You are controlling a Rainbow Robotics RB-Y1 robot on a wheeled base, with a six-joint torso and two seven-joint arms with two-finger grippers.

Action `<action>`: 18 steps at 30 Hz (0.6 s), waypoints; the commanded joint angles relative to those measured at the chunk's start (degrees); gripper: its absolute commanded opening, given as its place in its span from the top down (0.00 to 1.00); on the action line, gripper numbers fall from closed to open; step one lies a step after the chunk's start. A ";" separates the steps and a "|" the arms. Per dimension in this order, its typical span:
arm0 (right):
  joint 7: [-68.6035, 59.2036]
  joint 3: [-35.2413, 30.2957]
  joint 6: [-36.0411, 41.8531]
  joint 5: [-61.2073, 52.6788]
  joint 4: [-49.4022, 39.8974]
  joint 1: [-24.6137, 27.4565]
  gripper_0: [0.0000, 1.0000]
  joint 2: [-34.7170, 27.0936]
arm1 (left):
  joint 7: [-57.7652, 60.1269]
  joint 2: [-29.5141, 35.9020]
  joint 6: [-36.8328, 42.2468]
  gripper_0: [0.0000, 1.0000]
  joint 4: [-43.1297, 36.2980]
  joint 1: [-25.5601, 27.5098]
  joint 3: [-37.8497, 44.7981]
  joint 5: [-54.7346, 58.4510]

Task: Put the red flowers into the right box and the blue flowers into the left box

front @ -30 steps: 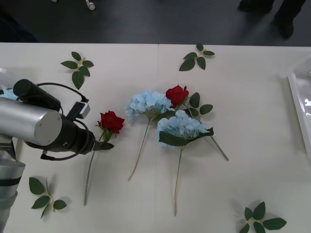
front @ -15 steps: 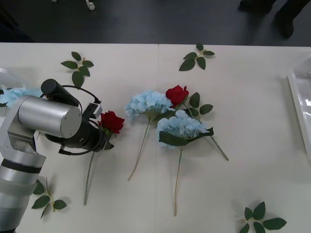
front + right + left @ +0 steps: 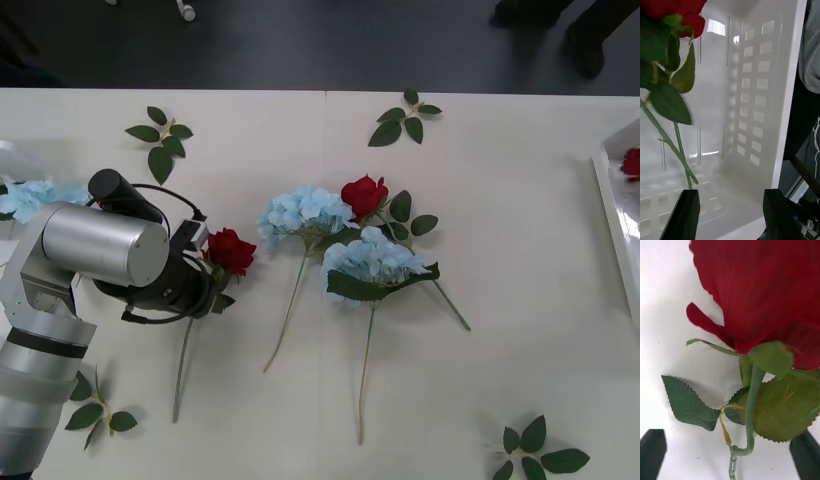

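Note:
My left gripper (image 3: 730,455) is open and hovers low over a red flower (image 3: 230,250) at the table's left-centre; its green stem (image 3: 749,408) runs between the two black fingers. A second red flower (image 3: 363,195) lies among two blue flowers (image 3: 305,212) (image 3: 372,262) in the middle of the table. My right gripper (image 3: 732,212) is open inside the right box (image 3: 763,93), where a red flower (image 3: 675,15) rests with its stem beside one finger. The same flower (image 3: 630,162) shows in the right box (image 3: 612,195). Another blue flower (image 3: 40,195) lies by the left box (image 3: 15,155).
Loose green leaf sprigs lie at the back left (image 3: 160,135), back centre (image 3: 405,115), front left (image 3: 95,405) and front right (image 3: 540,450). The left arm's silver housing (image 3: 95,245) covers part of the table's left side.
My left arm has swung right and closed in on the left-centre red flower. A red flower has come into sight in the right box at the right edge.

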 commanded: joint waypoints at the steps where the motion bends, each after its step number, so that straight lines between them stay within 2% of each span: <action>1: -1.18 -1.08 -0.12 0.47 -0.18 0.59 0.51 -0.57 | -0.18 -0.01 -0.89 0.89 -0.35 -1.46 0.81 -0.19; 2: -1.09 -1.08 -0.12 0.29 -0.35 0.59 0.51 -0.48 | -0.18 -0.01 -1.07 0.97 -0.35 -1.46 0.81 -0.10; 3: -1.00 -1.08 -0.12 -0.06 -0.44 0.59 0.51 -0.40 | -0.27 -0.01 -1.24 1.00 -0.35 -1.46 0.81 -0.10; 9: -1.09 -1.08 -0.12 -5.69 -2.37 0.59 0.51 -0.31 | -0.27 -0.01 -1.77 1.00 -0.44 -1.46 0.81 0.25; 14: -1.62 -2.40 0.50 -6.48 -8.88 0.59 0.51 -0.31 | -0.27 -0.01 -2.47 1.00 -1.67 -1.37 1.78 1.04; 18: -2.15 -4.95 4.01 -8.85 -16.88 0.59 0.51 -0.13 | -0.54 0.08 -2.47 1.00 -5.45 -0.49 3.97 2.53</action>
